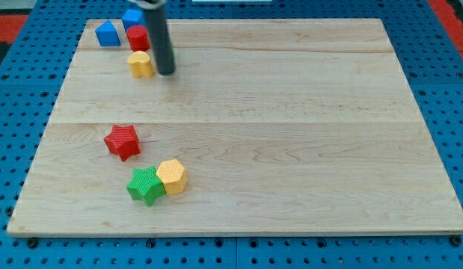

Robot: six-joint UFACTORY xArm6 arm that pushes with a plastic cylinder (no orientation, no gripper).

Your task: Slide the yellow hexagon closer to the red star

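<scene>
The yellow hexagon (pixel 172 176) lies at the view's lower left, touching a green star (pixel 145 185) on its left. The red star (pixel 123 141) lies just above and to the left of them, a short gap away from the hexagon. My tip (pixel 166 72) stands near the view's top left, right beside another yellow block (pixel 141 64), far above the hexagon and the red star.
A red cylinder (pixel 138 37) sits just above the upper yellow block. A blue block (pixel 108 33) lies at the board's top left corner, and another blue block (pixel 132 16) shows at the top edge behind the rod. The wooden board (pixel 291 134) rests on a blue pegboard.
</scene>
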